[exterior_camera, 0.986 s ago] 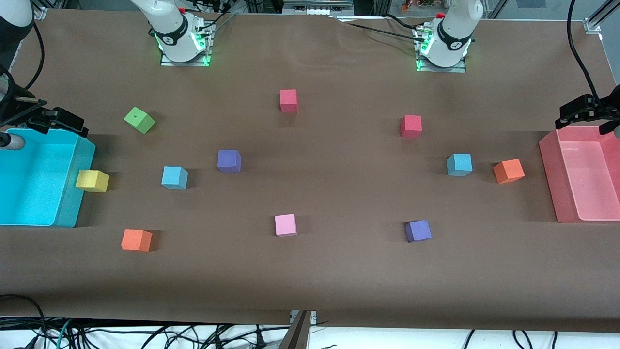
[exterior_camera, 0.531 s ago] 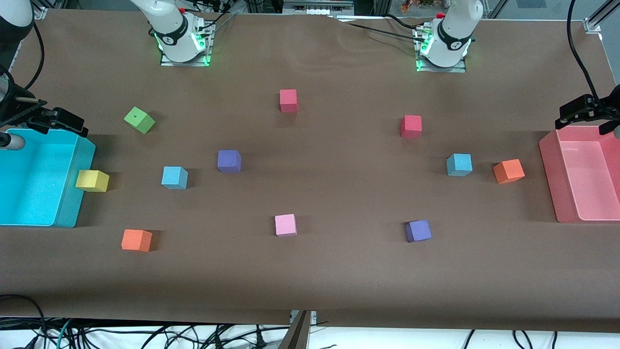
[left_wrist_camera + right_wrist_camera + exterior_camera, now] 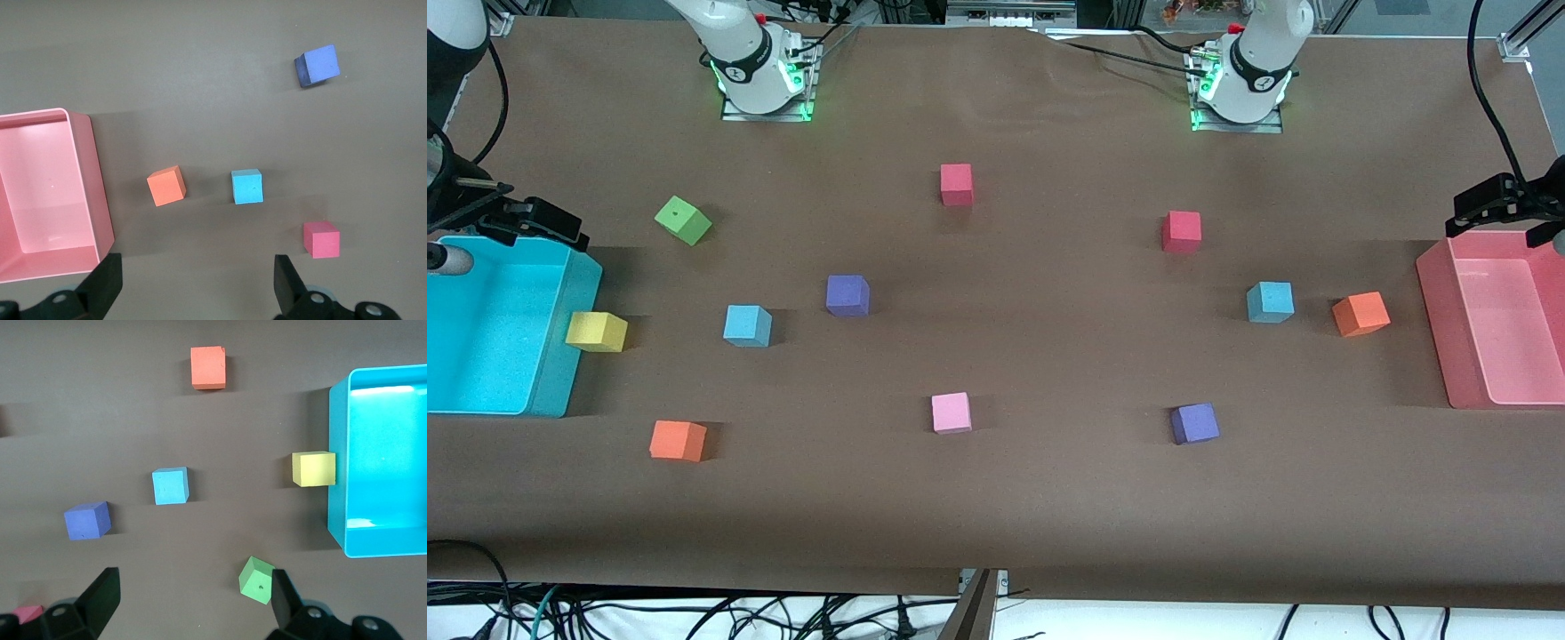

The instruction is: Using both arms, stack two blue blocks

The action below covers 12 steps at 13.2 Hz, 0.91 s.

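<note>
Two Franka arms wait high at either end of the bench point(image 3: 996, 516), stacking job not yet begun. The left hand point(image 3: 193, 287) hangs over the pink bin's point(image 3: 1436, 302) end, fingers spread wide, holding nothing; the right hand point(image 3: 190, 600) hangs near the cyan bin point(image 3: 574, 356), likewise fully open and empty.

The two blue blocks sit well apart: one blue block point(image 3: 747, 325) toward the right arm's end, between the yellow cube point(image 3: 596, 332) and a purple cube point(image 3: 847, 295); the other blue block point(image 3: 1270, 301) toward the left arm's end, just beside an orange cube point(image 3: 1360, 314).

Risks, as judged from here: purple cubes could be mistaken for blue, esp. the one near the right arm's target. The orange cube's closeness leaves little room for fingers, so a wide approach may knock it. Both arms must meet mid-bench, so a crossing or collision is possible w/o turn-taking. Foam cubes may squash or tilt on release, toppling the stack.

Count: 2 blue, 2 purple (second point(image 3: 1194, 423)), 2 orange (second point(image 3: 678, 440)), 2 red point(image 3: 956, 184) point(image 3: 1181, 231), 1 yellow, 1 green point(image 3: 683, 220), 1 pink point(image 3: 951, 412); 2 bins. The green cube appears tipped on an edge, though that is hard to confirm.
</note>
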### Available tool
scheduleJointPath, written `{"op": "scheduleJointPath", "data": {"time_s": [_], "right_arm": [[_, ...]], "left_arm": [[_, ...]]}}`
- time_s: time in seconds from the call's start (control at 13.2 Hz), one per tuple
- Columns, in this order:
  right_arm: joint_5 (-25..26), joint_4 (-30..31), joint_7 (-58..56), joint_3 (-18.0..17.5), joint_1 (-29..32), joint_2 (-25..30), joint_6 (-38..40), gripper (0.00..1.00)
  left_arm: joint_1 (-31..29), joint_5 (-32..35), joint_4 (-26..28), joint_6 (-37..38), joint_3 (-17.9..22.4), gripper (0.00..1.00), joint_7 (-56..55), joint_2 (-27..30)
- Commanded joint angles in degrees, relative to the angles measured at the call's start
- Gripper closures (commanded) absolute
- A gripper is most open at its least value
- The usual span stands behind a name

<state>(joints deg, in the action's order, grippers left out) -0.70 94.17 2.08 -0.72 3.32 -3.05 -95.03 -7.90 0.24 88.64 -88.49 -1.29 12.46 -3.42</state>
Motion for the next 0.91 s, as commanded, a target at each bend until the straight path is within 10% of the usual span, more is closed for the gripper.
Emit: {"op": "scheduleJointPath", "data": {"time_s": [0.0,0.83], "right_arm": [[0.8,0.7,0.0,0.0,-0.2,0.8,-0.4,0.00],[0.8,0.7,-0.1,0.0,-0.2,0.8,-0.8,0.00]], "left_arm": [[-0.5,-1.0,-1.0,-0.1,-0.4,0.00,-0.2,-0.5],[-0.5,-0.8,-0.9,-0.8,-0.4,0.00,-1.7,-0.5]]}}
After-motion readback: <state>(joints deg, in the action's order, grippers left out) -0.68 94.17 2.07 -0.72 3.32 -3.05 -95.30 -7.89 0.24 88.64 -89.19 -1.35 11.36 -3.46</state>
